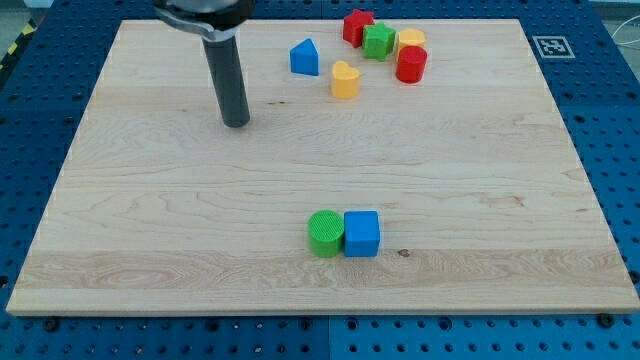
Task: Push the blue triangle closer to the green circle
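green circle (325, 233) lies well below my tip (237, 123), touching the blue cube on its right.

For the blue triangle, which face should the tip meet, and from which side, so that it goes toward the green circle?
There is no gripper, so push rather than grip. Meet the blue triangle on its upper face, coming from the view's top, probably slightly left of centre, because the green circle lies far below and slightly right. My tip now stands left of and below the triangle, so it must first go round.
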{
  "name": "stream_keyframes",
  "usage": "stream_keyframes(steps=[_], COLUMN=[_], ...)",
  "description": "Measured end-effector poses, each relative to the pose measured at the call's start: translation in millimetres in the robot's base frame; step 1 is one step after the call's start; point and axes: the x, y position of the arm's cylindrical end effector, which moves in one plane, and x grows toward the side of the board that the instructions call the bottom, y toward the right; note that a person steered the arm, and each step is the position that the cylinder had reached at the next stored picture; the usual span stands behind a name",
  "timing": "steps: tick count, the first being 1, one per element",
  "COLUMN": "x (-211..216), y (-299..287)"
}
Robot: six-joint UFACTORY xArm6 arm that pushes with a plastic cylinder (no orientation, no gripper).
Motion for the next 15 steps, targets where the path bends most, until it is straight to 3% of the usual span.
stream_keyframes(steps=[5,7,9,14,15], x=[-115.0,-131.1,-115.7,10.1,17.4], y=[-12.0,42.2,102.4,109.8,109.8])
